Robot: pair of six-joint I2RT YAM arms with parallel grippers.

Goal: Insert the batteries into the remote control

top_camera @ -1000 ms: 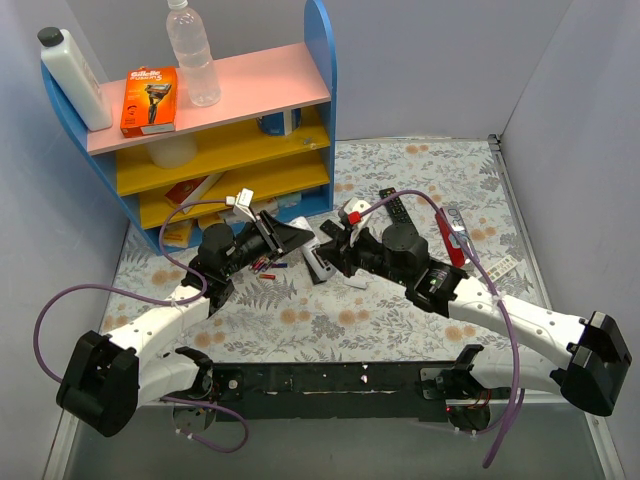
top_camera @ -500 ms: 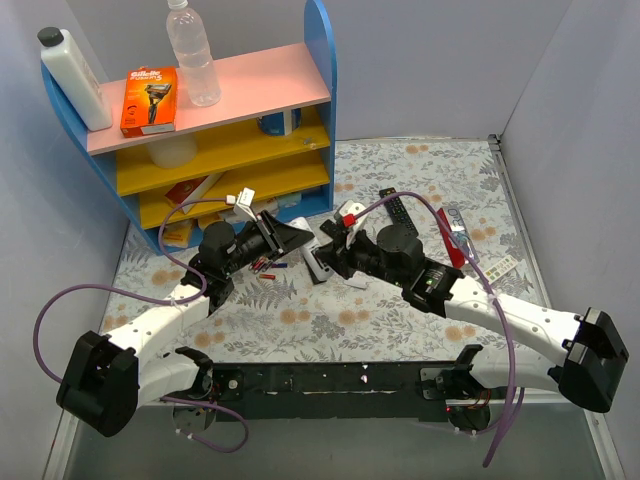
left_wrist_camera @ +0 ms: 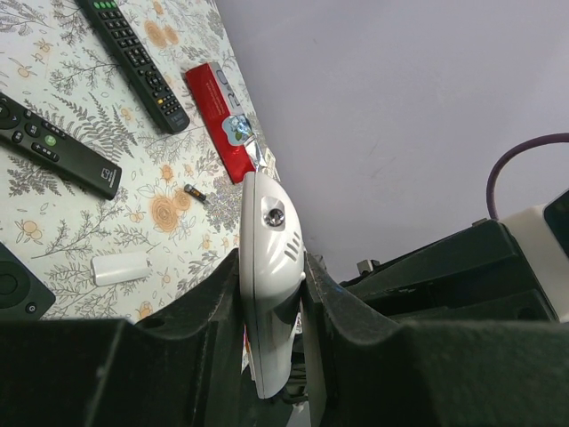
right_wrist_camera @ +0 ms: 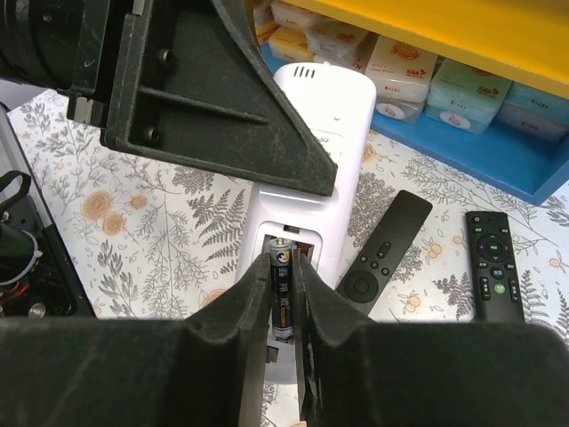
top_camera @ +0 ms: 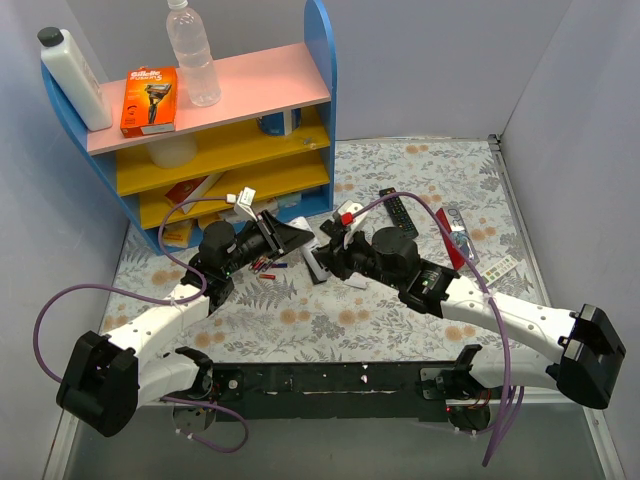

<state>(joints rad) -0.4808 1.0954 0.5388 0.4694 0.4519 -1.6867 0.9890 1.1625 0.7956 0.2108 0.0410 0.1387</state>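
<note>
Battery (right_wrist_camera: pixel 281 302) end hidden in right claw (right_wrist_camera: pixel 279 269), grip unclear; left claw (left_wrist_camera: pixel 271 267) clamps remote (right_wrist_camera: pixel 322 124).

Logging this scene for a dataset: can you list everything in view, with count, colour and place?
white remote: 1, white, in the left jaws, bay open.
battery: 1, dark, at the open bay.
black remotes: 3, black, on the cloth.
red pack: 1, red, beside them.
small white piece: 1, white, on the cloth.
loose cells: a few, red and blue, on the cloth.
shelf: 1, blue, pink, yellow, back left.
water bottle: 1, clear, shelf top.
white bottle: 1, white, black cap, shelf top.
razor box: 1, orange, shelf top.
small packs: several, pastel, bottom shelf.
left arm: 1, white and black, jaws clamped on the white remote.
right arm: 1, white and black, jaws either side of the battery.
</note>
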